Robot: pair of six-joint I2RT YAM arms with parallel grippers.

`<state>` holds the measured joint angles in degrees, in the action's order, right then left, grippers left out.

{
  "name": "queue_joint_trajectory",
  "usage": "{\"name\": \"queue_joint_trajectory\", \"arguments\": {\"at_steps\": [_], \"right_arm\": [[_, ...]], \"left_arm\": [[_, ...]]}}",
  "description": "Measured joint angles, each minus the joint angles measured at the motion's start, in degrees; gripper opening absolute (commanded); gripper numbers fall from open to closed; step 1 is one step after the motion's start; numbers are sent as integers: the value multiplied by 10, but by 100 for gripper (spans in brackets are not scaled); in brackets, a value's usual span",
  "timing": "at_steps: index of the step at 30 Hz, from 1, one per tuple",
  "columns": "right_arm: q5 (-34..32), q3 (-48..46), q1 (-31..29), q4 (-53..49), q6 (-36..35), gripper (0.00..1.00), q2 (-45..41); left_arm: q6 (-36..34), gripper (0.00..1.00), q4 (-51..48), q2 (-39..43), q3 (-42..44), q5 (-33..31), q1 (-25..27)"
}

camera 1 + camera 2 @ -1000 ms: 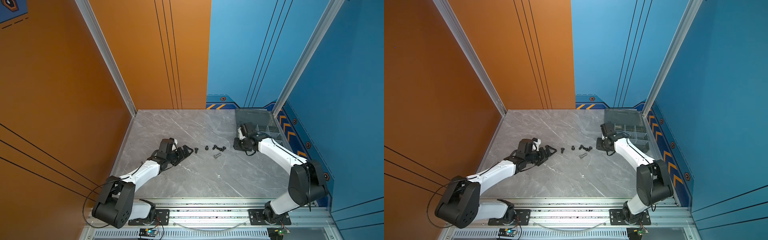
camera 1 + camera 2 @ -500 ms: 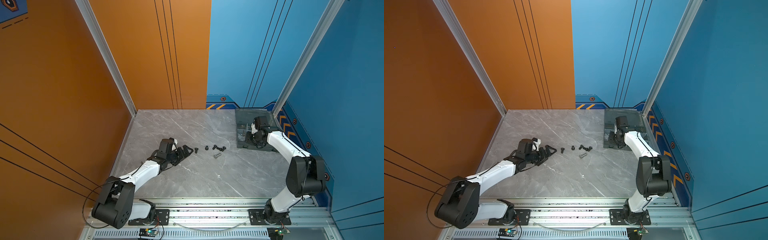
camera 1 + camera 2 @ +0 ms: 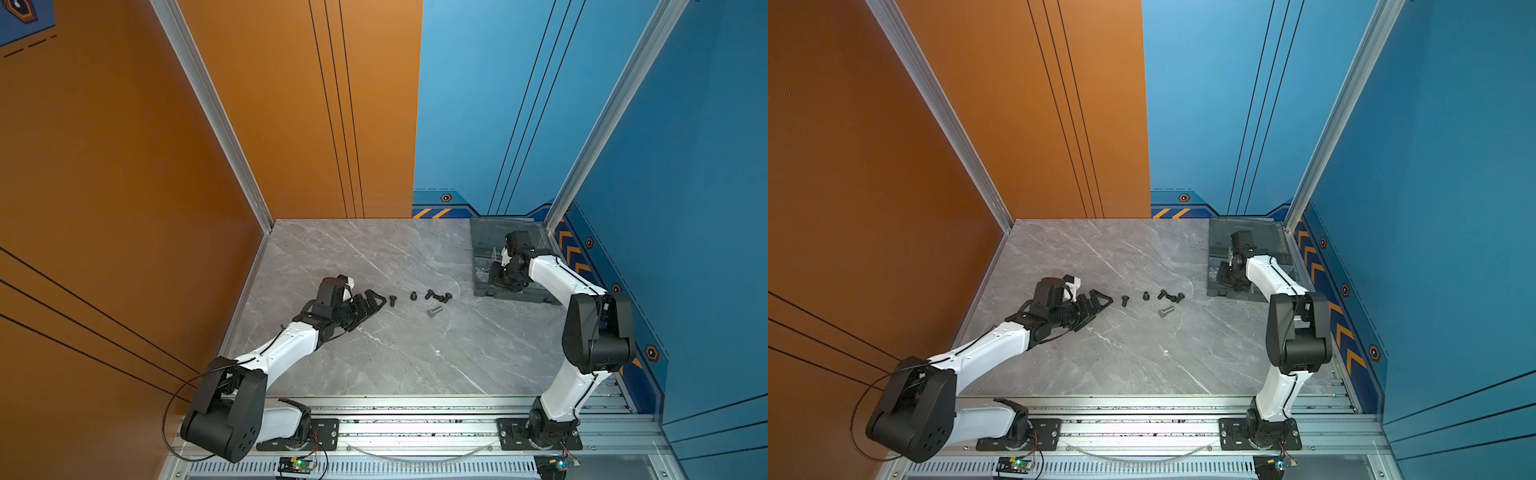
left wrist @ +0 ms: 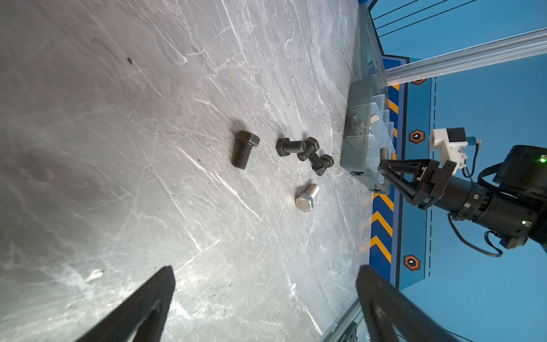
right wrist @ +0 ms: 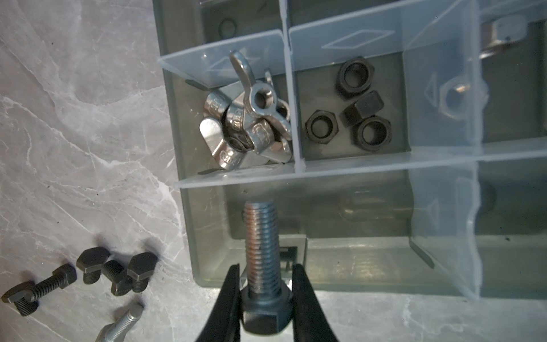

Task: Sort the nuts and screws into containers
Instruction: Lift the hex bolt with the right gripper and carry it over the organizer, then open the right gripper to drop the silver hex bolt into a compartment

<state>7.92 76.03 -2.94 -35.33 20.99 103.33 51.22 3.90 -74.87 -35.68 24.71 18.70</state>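
My right gripper (image 5: 265,269) is shut on the hex head of a silver screw (image 5: 262,237), whose threaded shaft points over the front compartment of the smoky-grey organiser box (image 5: 189,225). Silver wing nuts (image 5: 245,118) fill one compartment and black hex nuts (image 5: 352,109) the one beside it. In both top views the right gripper (image 3: 494,274) hangs over the box (image 3: 1233,294). Several black screws (image 3: 436,296) and one silver screw (image 3: 434,311) lie loose on the marble table. My left gripper (image 3: 376,300) rests open and empty just left of them.
The box's lid (image 3: 490,232) lies open toward the back wall. A silver hex nut (image 5: 453,97) shows behind a clear divider. The blue right wall (image 3: 582,266) runs close alongside the box, and the metal rail (image 3: 415,415) borders the table's front.
My right gripper has carried the silver screw from above the table at the box's left edge to above the box's front-left part. The left arm has not moved.
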Motion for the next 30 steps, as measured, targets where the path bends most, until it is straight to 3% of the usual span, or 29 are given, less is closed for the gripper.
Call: {"name": "queue_joint_trajectory", "arguments": {"at_steps": [19,20,24,30], "right_arm": [[11,12,0,7,11,4,43],[11,13,0,6,11,6,44],[12,14,0,5,12,31,45],[13,22,2,5,14,41,46]], "left_arm": [[0,98,-8,7,0,0,0],[0,98,-8,7,0,0,0],[0,98,-9,7,0,0,0],[0,98,-9,7,0,0,0]]}}
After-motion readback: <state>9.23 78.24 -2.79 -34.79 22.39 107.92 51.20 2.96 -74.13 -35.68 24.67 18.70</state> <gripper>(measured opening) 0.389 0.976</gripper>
